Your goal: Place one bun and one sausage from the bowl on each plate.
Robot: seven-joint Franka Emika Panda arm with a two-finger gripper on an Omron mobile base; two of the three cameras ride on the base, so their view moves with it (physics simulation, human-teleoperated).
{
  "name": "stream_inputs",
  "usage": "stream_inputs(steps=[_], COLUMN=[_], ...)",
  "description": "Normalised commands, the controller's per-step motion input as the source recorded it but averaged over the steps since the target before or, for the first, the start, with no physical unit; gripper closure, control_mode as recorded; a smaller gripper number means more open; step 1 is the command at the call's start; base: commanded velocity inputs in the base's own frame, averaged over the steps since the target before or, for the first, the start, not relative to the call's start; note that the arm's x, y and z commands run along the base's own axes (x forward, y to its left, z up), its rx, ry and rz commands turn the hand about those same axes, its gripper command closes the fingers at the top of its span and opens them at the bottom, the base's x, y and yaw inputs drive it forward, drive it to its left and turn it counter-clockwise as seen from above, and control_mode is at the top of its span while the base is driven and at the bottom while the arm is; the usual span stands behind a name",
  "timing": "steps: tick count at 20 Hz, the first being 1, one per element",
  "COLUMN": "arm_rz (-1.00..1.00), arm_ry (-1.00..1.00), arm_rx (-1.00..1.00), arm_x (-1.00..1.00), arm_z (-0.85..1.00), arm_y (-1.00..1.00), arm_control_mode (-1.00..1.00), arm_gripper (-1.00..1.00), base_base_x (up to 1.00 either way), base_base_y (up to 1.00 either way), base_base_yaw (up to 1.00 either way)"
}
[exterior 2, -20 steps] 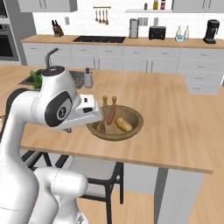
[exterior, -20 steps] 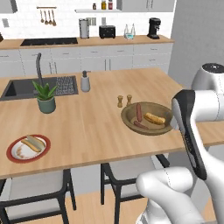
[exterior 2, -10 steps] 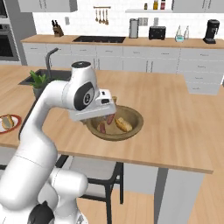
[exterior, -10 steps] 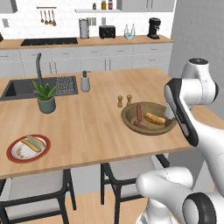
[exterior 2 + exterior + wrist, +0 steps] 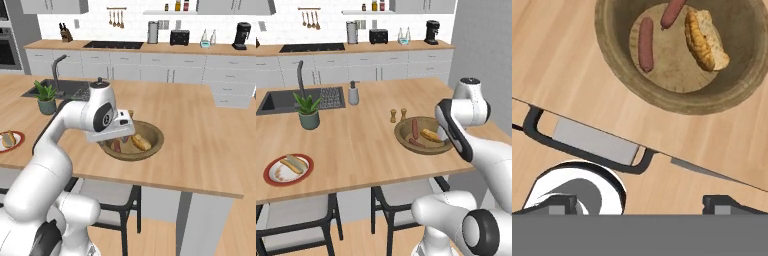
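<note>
Hand view looks down on the bowl point(image 5: 682, 55), which sits on the bench point(image 5: 572, 55) close to its near edge, with two sausages point(image 5: 645, 44) lying side by side toward one side and a single bun point(image 5: 704, 40) against the other. The tool point(image 5: 639, 202) hangs above the bench edge short of the bowl; its two dark tips stand wide apart at the bottom of the view with nothing between them, so it is spread open and empty.

From the left base view, the bowl point(image 5: 423, 136) rests toward the right end of the bench's near edge, just beside two small wooden shakers point(image 5: 397, 115). One red-rimmed plate point(image 5: 287, 170) lies well apart at the left end of the near edge and seems to carry only a bun so far. No other plate can be made out from here.

The step in hand looks like the approach for another pick from the bowl, with a second plate to be served. The next move calls for carrying the tool forward over the bowl, lining its open tips across one item, likely a sausage or the bun, then lowering past the rim without knocking the neighbouring piece. The sausages lie close together, so a clean straddle of just one needs care.
</note>
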Motion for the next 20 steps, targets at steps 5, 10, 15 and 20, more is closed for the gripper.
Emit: stream_inputs(steps=[5,10,15,20], arm_rz=[0.0,0.0,0.0,0.0], arm_ry=[-0.08,-0.13,-0.01,0.0], arm_rx=[0.0,0.0,0.0,-0.02], arm_x=[0.38,0.32,0.38,0.43], arm_z=[-0.21,-0.33,-0.25,-0.02], arm_y=[0.0,0.0,0.0,0.0], arm_control_mode=[-1.0,-1.0,-1.0,-1.0], arm_gripper=[-1.0,-1.0,-1.0,-1.0], base_base_x=[0.0,0.0,0.0,0.0], base_base_y=[0.0,0.0,0.0,0.0], base_base_yaw=[0.0,0.0,0.0,0.0])
